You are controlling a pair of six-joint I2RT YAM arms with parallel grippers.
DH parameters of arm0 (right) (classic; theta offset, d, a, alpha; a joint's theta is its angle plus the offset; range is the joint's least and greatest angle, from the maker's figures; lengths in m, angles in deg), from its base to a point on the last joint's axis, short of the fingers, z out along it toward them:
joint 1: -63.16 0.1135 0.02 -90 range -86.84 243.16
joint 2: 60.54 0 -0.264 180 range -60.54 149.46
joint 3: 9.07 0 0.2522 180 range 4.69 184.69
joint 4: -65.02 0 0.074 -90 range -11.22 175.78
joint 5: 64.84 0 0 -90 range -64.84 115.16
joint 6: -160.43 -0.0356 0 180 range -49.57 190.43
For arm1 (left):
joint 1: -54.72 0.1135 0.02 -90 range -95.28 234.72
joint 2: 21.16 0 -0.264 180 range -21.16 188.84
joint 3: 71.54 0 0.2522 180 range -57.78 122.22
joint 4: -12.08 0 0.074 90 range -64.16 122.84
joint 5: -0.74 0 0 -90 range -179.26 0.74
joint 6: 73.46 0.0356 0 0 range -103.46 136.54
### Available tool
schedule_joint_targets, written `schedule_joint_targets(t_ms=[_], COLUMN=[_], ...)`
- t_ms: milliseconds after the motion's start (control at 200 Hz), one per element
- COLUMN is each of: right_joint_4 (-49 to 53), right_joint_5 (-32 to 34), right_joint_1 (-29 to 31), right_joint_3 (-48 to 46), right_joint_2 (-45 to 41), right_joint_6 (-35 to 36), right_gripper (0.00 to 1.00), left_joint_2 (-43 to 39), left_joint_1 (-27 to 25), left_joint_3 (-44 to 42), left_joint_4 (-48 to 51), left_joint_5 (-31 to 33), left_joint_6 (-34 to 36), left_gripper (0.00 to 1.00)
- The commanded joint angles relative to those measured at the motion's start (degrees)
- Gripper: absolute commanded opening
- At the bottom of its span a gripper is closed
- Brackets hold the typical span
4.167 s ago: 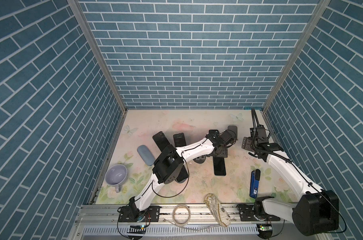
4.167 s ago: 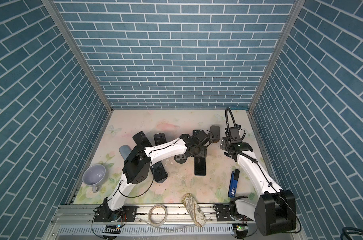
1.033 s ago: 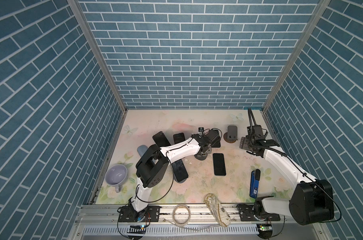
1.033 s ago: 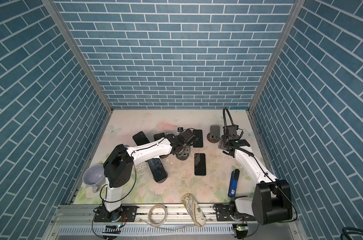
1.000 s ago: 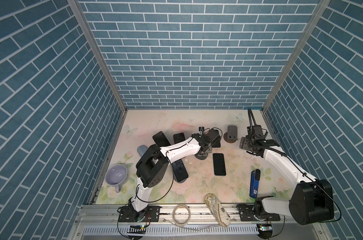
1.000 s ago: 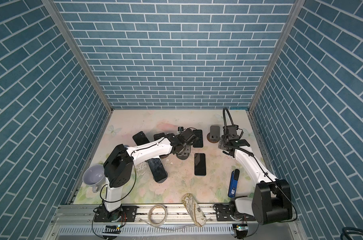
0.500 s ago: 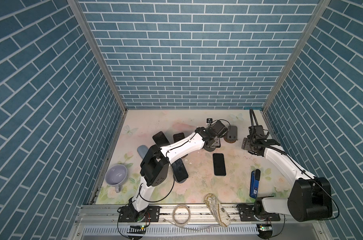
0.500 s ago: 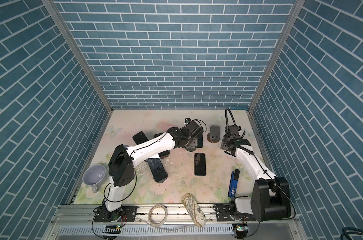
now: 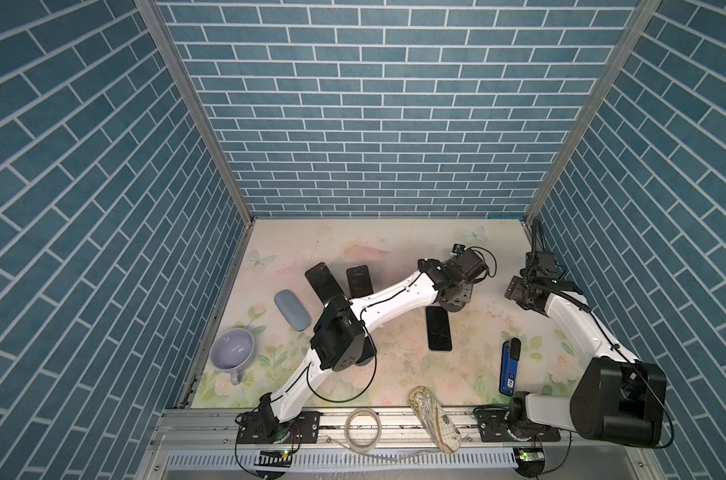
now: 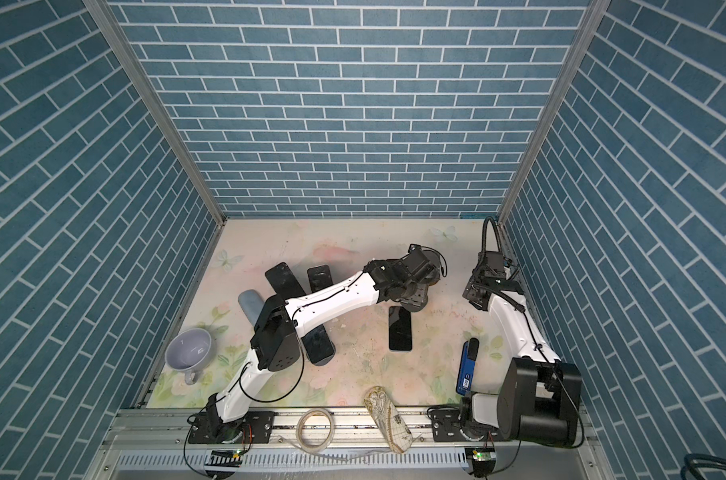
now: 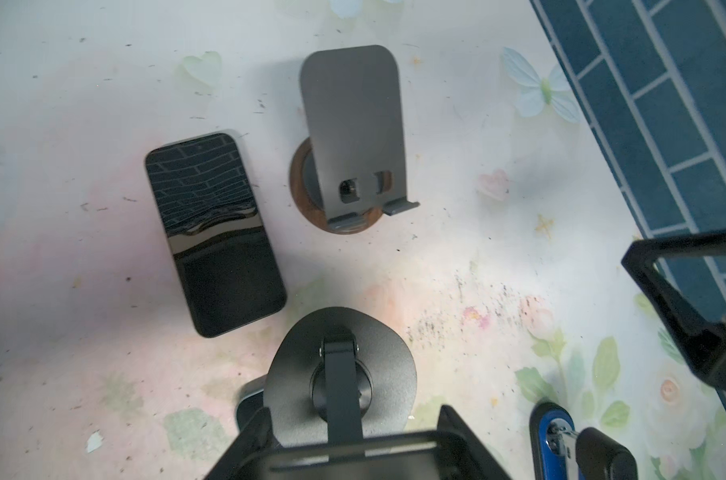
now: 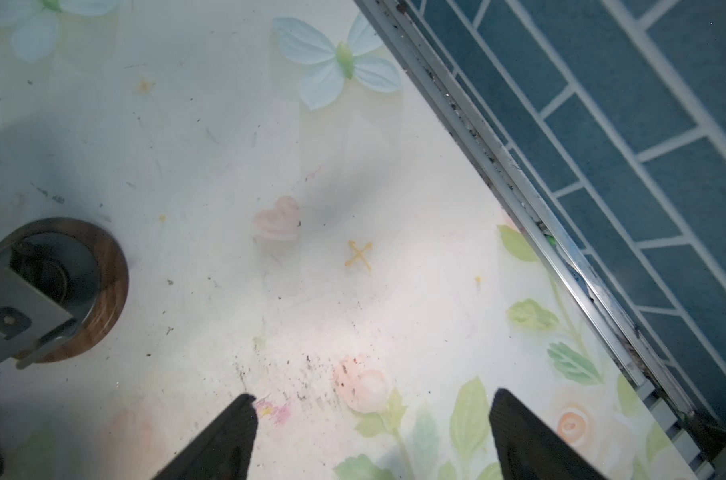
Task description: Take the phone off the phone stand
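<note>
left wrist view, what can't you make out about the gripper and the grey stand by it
Left gripper: what it is shut on, if anything; the left wrist view's bottom edge cuts it off.
Grey stand: whether a phone sits on its head; the gripper covers that.
Wooden-base stand: mostly hidden behind the left wrist in both top views.
Blue object: cut off by the same edge.

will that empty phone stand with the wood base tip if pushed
Likely stiff: the phone stand looks like bent metal. Pushed high, its tall leaning back could tip it; pushed at the wood base, it probably slides.
</note>
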Motion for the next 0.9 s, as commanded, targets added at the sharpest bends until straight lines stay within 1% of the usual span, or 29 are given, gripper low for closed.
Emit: schedule_joint_targets(t_ms=[0,270,755,895], right_joint_4=[0.36,0.27,-0.88,-0.87], right_joint_5=[-2.18,-1.88,-3.01,-3.11], right_joint_1=[-1.12,-1.74,-1.84,-1.84], right_joint_3=[-1.03,-1.81,-2.51,-2.52], right_joint_2=[-3.04,-4.99,-5.44,-5.51], right_joint_6=[-2.45,-2.54,-2.54,-2.45], right_gripper=[0.89,0.89,0.89,0.89], left_joint_2=[2.63,10.23,14.56,15.28], left_joint_1=[-0.78,-2.74,-3.25,-3.32], left_joint_3=[4.49,13.62,13.96,13.96], left_joint_4=[0.74,4.25,4.81,4.52], left_joint_5=[-2.83,-4.23,-6.48,-7.06], left_joint_6=[3.58,8.38,11.18,11.30], left_gripper=[0.51,0.51,0.52,0.54])
